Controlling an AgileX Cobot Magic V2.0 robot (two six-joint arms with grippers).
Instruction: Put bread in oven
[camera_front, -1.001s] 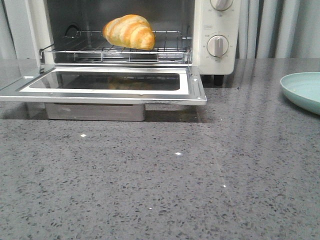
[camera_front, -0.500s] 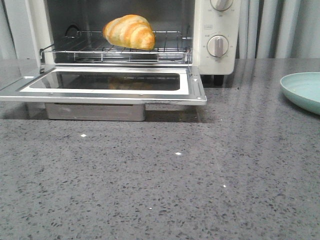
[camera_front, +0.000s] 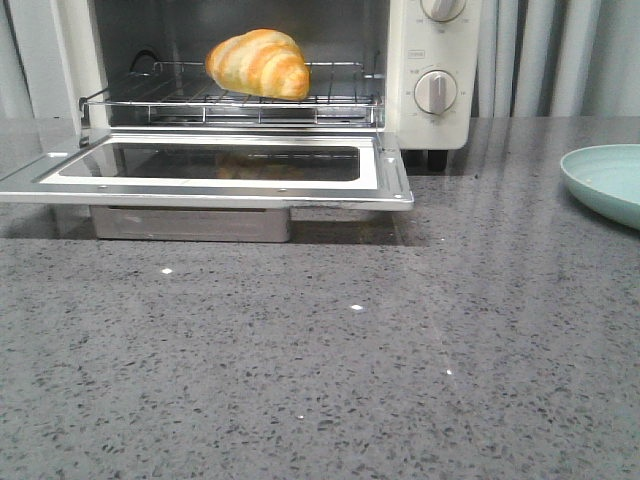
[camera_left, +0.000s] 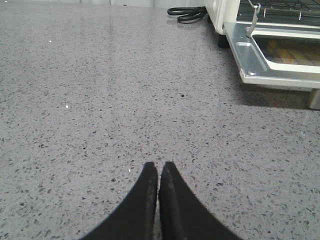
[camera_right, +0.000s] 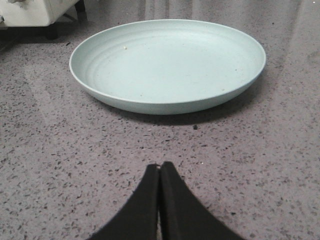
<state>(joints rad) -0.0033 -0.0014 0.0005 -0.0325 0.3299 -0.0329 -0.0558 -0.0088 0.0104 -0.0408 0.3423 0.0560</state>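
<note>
Front view: oven (camera_front: 430, 60) sits at the back of the grey speckled counter (camera_front: 320, 370), cream-white body, two round knobs (camera_front: 436, 91) on its right panel, the upper one cut off by the frame edge. Door (camera_front: 210, 170) is dropped fully open and lies flat, glass window facing up, showing a faint reflection of the roll. Bread (camera_front: 259, 63) rests on the wire rack (camera_front: 230, 100) inside the oven cavity, around the middle of the rack and a bit toward the right, golden-brown with paler stripes, glossy. A metal tray or base (camera_front: 190, 223) shows under the open door. Pale green plate (camera_front: 607, 182) sits on the counter well to the right of the oven, partly cut by the frame edge, nothing on it. Grey curtain (camera_front: 560, 55) behind. No arms show in the front view. Left wrist view: left gripper (camera_left: 159, 172) is over bare counter, black fingers pressed together tip to tip, holding nothing; the oven door corner and a black foot show off to the side, and a coiled black cable (camera_left: 187, 13) lies on the counter beside the oven's back. Right wrist view: right gripper (camera_right: 159, 172) also has its fingers closed against each other with nothing between them, low over the counter, near the plate (camera_right: 167, 65) but apart from it; plate is clean apart from a few small specks; oven's lower corner and black foot are at the far side beyond the plate.
</note>
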